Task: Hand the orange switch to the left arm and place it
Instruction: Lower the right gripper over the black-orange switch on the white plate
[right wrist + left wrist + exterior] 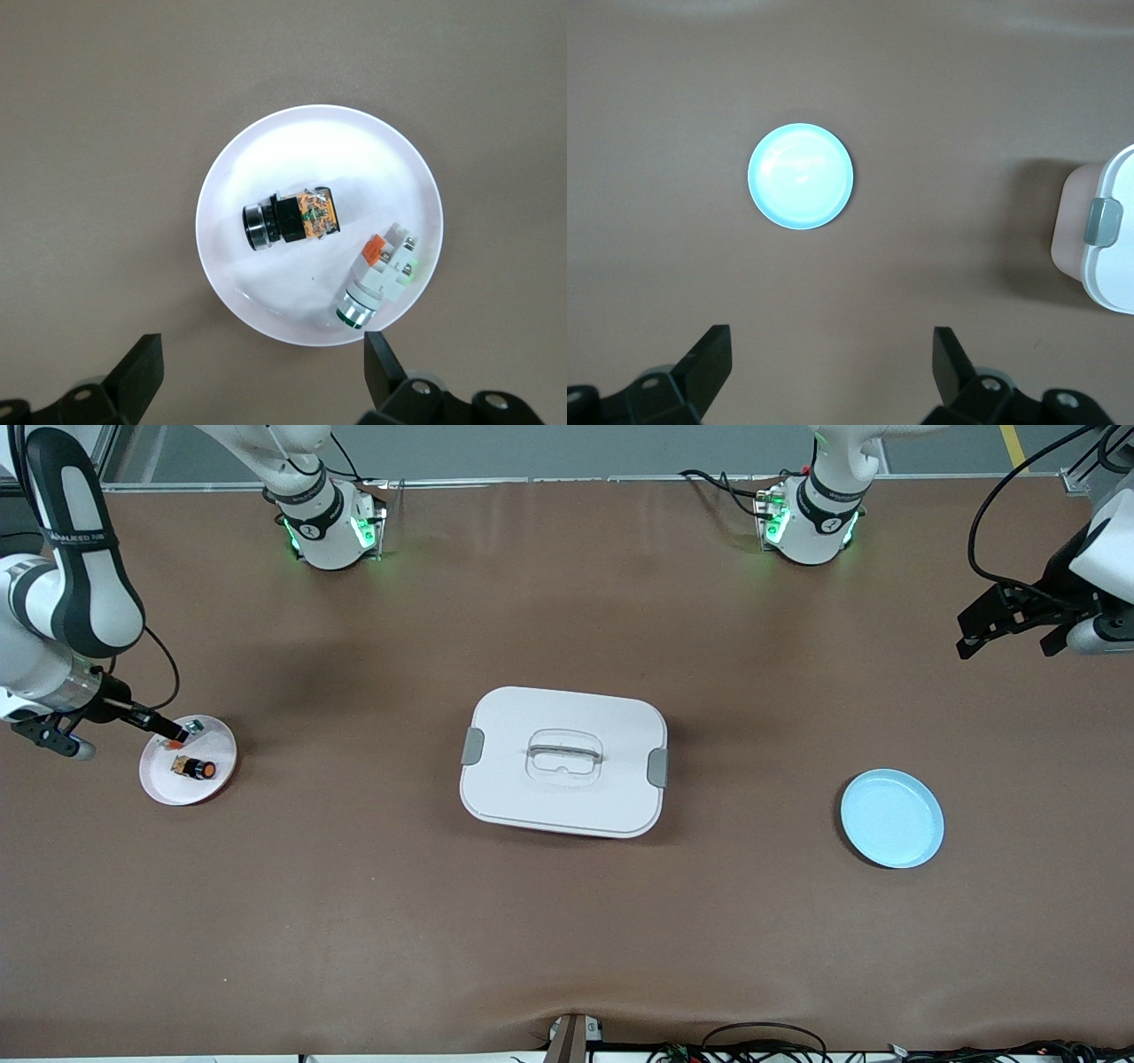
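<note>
The orange switch (197,767) lies on its side on a small white plate (168,784) toward the right arm's end of the table. In the right wrist view the orange switch (288,219) rests near the middle of the white plate (310,142). My right gripper (170,732) is open and empty above that plate's edge, and its own view (263,350) shows its fingertips over bare table beside the rim. The white box (563,762) sits shut at the table's middle. My left gripper (1010,642) is open and empty, high over the left arm's end (831,341).
A clear-white part (379,279) with orange and green bits lies on the white plate beside the switch. A light blue plate (891,817) lies empty toward the left arm's end and also shows in the left wrist view (801,175), with the box's corner (1107,239).
</note>
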{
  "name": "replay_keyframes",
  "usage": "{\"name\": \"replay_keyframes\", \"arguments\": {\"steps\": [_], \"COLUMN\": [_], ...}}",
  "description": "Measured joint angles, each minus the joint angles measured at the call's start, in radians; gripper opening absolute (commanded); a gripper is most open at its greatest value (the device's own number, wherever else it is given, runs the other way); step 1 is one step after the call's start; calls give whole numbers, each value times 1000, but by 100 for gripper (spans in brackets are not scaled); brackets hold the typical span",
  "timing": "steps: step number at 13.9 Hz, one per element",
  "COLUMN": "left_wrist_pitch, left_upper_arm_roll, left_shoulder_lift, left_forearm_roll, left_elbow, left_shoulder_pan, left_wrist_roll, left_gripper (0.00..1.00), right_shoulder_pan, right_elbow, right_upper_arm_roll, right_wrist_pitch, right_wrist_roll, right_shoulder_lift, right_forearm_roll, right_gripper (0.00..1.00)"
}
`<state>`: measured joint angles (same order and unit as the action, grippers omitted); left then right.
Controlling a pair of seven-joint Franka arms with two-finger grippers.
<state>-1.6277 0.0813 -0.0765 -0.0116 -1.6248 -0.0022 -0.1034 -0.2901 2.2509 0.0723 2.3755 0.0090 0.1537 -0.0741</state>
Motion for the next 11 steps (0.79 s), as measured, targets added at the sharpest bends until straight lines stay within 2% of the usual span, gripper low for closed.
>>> {"name": "replay_keyframes", "arguments": {"steps": [8,11], "left_wrist_pitch": [0,0], "left_upper_arm_roll": [0,0], "left_shoulder_lift": [0,0], "left_forearm_roll": [0,0], "left_elbow": [0,0], "left_shoulder_pan": [0,0], "left_wrist_roll": [0,0], "left_gripper": [100,100], "right_shoulder_pan": [17,20], "right_elbow": [1,1], "right_upper_arm_roll": [-3,-3], "right_wrist_pitch": [215,258], "right_wrist_roll": [-37,-63], "right_shoulder_lift": [157,197], "right_forearm_roll": [6,12], "right_gripper": [100,100]}}
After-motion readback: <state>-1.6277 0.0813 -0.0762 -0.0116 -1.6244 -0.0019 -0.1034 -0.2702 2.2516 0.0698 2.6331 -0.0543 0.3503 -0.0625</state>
